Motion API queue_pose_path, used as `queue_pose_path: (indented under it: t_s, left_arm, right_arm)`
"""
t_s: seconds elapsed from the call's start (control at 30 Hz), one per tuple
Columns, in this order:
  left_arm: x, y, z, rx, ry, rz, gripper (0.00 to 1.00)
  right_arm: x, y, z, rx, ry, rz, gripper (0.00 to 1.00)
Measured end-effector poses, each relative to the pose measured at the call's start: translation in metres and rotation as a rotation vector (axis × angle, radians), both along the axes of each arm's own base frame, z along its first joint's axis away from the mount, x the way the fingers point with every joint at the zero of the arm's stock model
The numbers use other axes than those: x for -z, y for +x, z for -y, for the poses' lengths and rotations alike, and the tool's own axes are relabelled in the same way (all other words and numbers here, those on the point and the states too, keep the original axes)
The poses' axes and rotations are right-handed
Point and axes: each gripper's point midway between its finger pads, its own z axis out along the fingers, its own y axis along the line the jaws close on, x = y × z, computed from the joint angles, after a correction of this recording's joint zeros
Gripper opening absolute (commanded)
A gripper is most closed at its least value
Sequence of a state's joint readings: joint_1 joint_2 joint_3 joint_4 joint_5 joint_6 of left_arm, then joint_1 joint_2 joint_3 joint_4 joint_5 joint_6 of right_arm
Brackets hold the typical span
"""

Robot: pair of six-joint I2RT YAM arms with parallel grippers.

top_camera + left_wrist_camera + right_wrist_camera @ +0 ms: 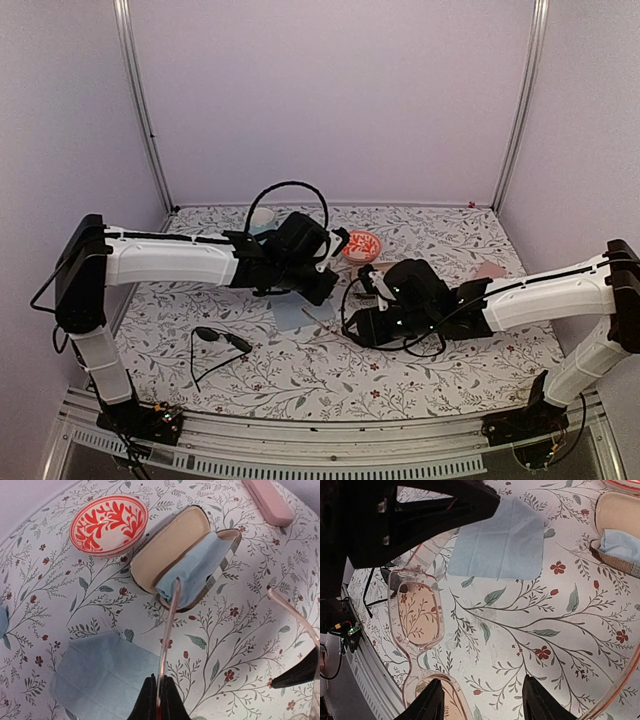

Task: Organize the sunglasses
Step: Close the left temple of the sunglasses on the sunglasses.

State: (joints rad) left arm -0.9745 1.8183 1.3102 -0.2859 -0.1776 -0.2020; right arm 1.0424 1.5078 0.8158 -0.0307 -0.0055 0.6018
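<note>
The pinkish see-through sunglasses [417, 611] hang unfolded above the table. My left gripper [160, 692] is shut on one of their thin arms [169, 630], near mid-table [322, 272]. My right gripper [485, 700] stands open just beside them, its left finger [431, 702] in front of the lower lens, with nothing between the fingers. The other arm of the frame [620, 680] curves past at the lower right. The black sunglasses [218, 338] lie unfolded on the table at the front left, away from both grippers.
An open brown case [172, 542] with a blue cloth [197, 567] in it lies just beyond the grippers. A red patterned bowl [107, 524] stands just behind it. A pink case [267, 500] lies far right. A flat blue cloth [100, 675] is under the left gripper.
</note>
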Motion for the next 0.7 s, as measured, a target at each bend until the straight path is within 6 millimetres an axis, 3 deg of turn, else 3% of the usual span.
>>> queue_pose_path:
  t_s: [0.43,0.7]
  left_arm:
    - [0.003,0.001,0.002,0.001,-0.002,0.000,0.00]
    - [0.003,0.001,0.003,0.004,-0.003,0.005,0.00]
  right_arm:
    - [-0.004,0.008,0.005,0.054,-0.041,0.033,0.88]
    - [-0.004,0.011,0.015,0.097,-0.061,0.024,0.96]
